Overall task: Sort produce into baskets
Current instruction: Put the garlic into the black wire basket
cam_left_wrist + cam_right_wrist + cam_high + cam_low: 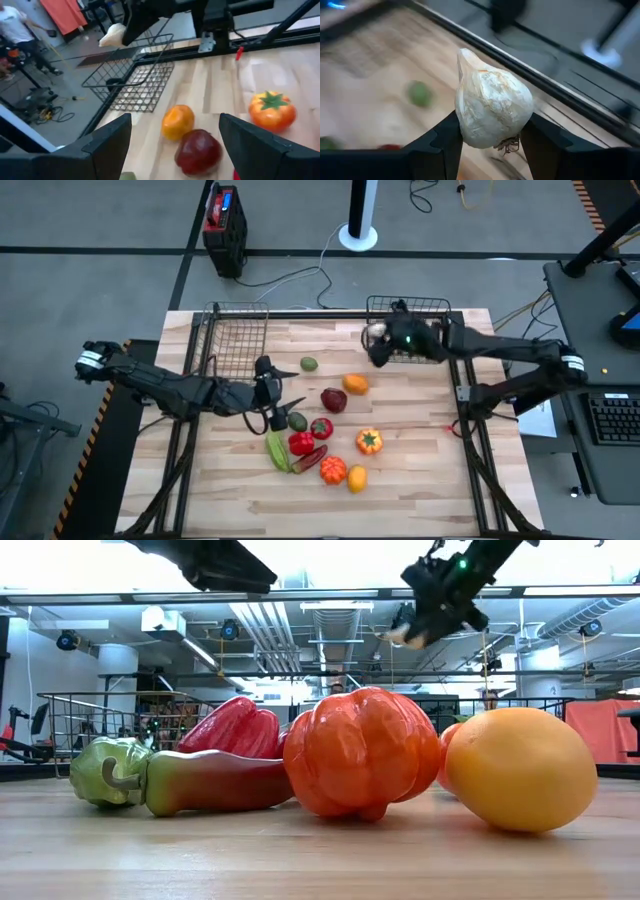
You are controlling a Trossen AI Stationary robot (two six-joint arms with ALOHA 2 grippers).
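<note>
Pale planked wood forms the table (420,480), a grey floor around it. Two rectangular black wire-mesh baskets stand at its far edge: the left basket (236,332) at eleven o'clock from the table's middle, the right basket (412,308) at one o'clock, both thin-gridded and open-topped.

My right gripper (381,345) pinches a white, papery garlic bulb (491,106) between its two dark fingers, stem tip away from the wrist, dry roots toward it. It hangs above the right basket's left edge; the basket's middle lies at about three o'clock from the bulb in the overhead view. I judge a short carry that way, then a release, is what this step needs. This arm is plainly the nearer to that basket.

My left gripper (272,392) hovers with fingers spread wide, empty, just left of the produce cluster, a glossy dark maroon fruit (198,151) ahead of it.

Remaining pieces, all smooth moulded plastic, lie near the table's middle:
- ribbed orange pumpkin-like piece (362,752)
- yellow-orange lemon shape (520,768)
- red pepper (232,727)
- orange tomato with green calyx (272,111)
- small orange fruit (177,121)
- small green fruit (309,364), alone near the left basket.
</note>
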